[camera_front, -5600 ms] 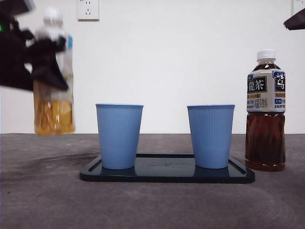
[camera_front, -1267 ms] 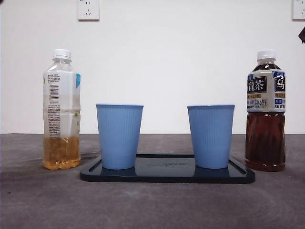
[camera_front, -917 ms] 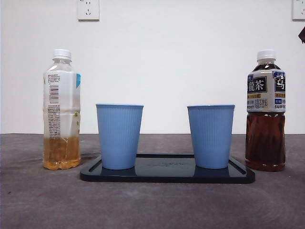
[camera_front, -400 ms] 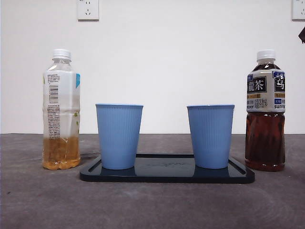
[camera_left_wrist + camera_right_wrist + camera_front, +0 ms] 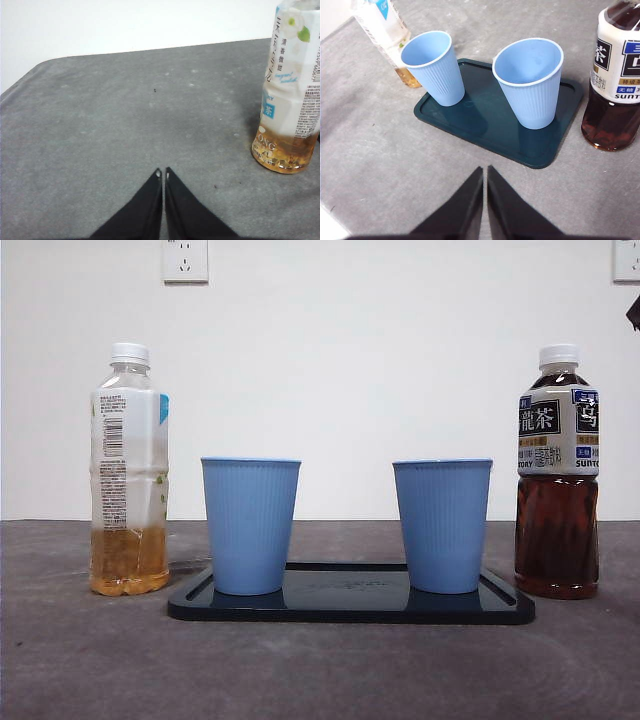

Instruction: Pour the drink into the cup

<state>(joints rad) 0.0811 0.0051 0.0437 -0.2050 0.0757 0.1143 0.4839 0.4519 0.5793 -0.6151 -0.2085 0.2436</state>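
Compared with before, the yellow bottle (image 5: 129,470) stands released, both grippers (image 5: 162,174) (image 5: 485,171) pressed together, dark bottle (image 5: 557,472) still capped and unpoured.

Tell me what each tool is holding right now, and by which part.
Nothing is held. The left tool and right tool are both shut on nothing; the pale tea bottle stands free on the table.

A plain white wall (image 5: 400,360) rises behind a grey, faintly mottled table (image 5: 320,670), carrying one white power socket (image 5: 185,260) near its top on the left and the edge of another socket (image 5: 626,258) at the top right corner, all under even, soft light.
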